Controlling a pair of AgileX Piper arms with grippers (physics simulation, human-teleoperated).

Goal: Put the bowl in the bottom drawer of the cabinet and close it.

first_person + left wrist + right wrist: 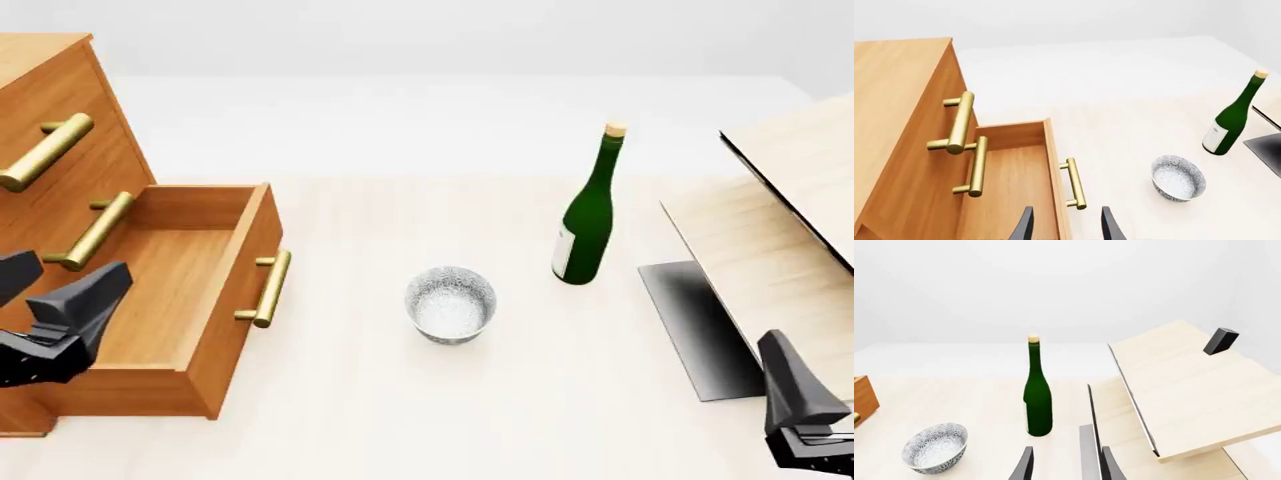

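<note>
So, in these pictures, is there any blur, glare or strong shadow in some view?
Front view: sharp throughout, even light, and only a faint soft shadow by the bowl. Left wrist view: the cabinet leans, its brass handles carry mild highlights, no blur. Right wrist view: the background washes out to white, but the green bottle stays crisp.

Drawer (200, 270): pulled out, nothing inside.
Bowl (451, 303): bare table all round.
Bottle (589, 213): upright, near the bowl.

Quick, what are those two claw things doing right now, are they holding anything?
Left gripper: open, holding nothing, above the pulled-out bottom drawer.
Right gripper: open, holding nothing; the bowl sits untouched on the table.
</note>
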